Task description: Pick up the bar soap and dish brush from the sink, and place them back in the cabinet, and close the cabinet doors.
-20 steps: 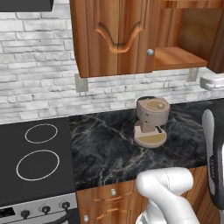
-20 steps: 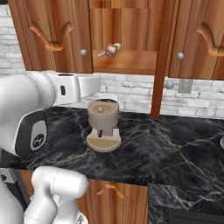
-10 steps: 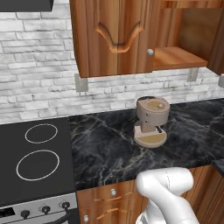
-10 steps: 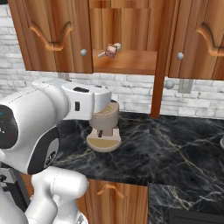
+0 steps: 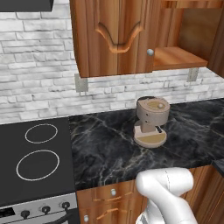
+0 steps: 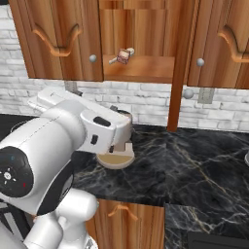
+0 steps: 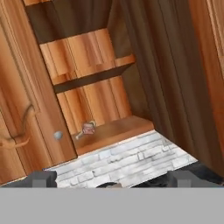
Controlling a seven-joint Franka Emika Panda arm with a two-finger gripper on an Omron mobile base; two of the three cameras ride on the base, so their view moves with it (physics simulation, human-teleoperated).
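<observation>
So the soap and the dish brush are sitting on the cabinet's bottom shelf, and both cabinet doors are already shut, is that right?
Not quite. The bar soap and dish brush do sit on the cabinet's bottom shelf, but the right cabinet door is open, not shut. The right base view shows the open compartment with one door standing edge-on beside it.

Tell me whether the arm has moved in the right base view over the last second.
Yes. The arm has swung rightward across the view, and now covers most of the coffee machine on the counter.
</observation>
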